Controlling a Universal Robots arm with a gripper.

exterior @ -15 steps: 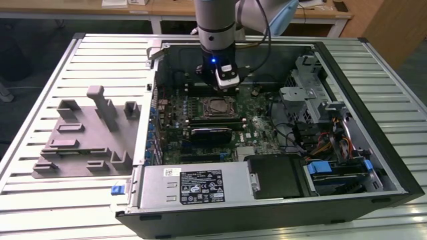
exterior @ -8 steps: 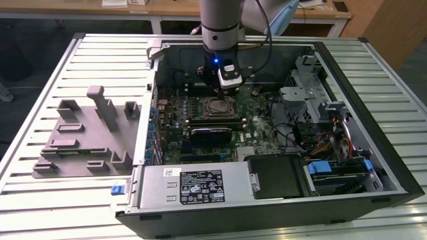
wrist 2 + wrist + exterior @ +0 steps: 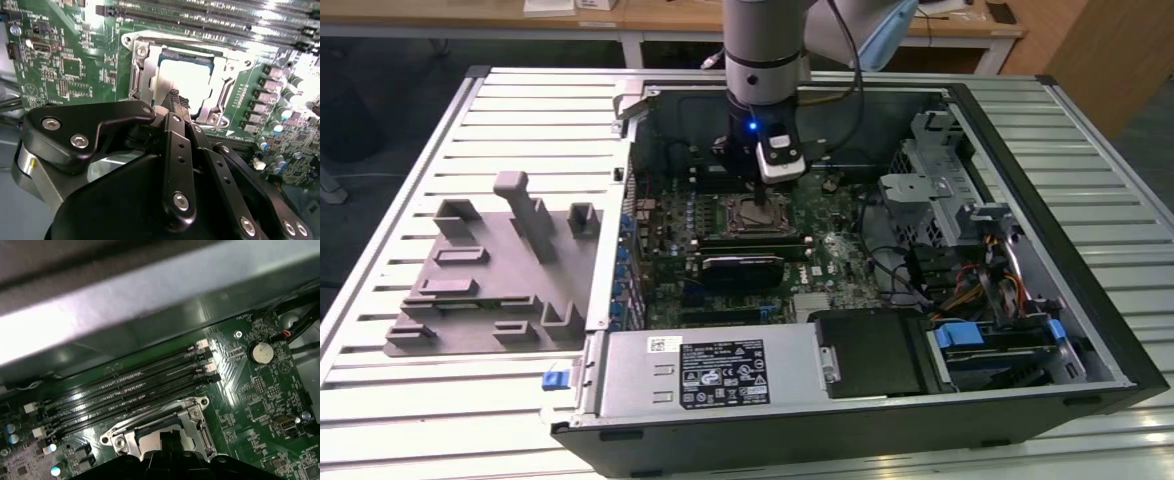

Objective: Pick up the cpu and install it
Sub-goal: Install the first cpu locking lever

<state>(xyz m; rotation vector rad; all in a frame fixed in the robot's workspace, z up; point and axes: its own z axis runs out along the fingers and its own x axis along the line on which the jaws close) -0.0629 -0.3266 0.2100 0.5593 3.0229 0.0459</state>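
The cpu [image 3: 192, 75] lies flat inside the metal-framed socket [image 3: 141, 62] on the green motherboard, its silver top glaring under the light. My gripper [image 3: 177, 100] hangs just above one edge of the chip, shut, its fingertips together with nothing seen between them. In the exterior view the gripper [image 3: 767, 188] stands upright over the socket [image 3: 758, 213] in the middle of the open computer case. The first wrist view shows the fingertips [image 3: 170, 440] over the socket frame [image 3: 192, 412].
Black memory slots [image 3: 130, 385] run beside the socket. A black heatsink block [image 3: 740, 268] sits just in front of it. Cables and a drive cage [image 3: 947, 190] crowd the exterior view's right, the power supply [image 3: 707, 370] the front. A grey moulded fixture [image 3: 494, 265] lies outside the case.
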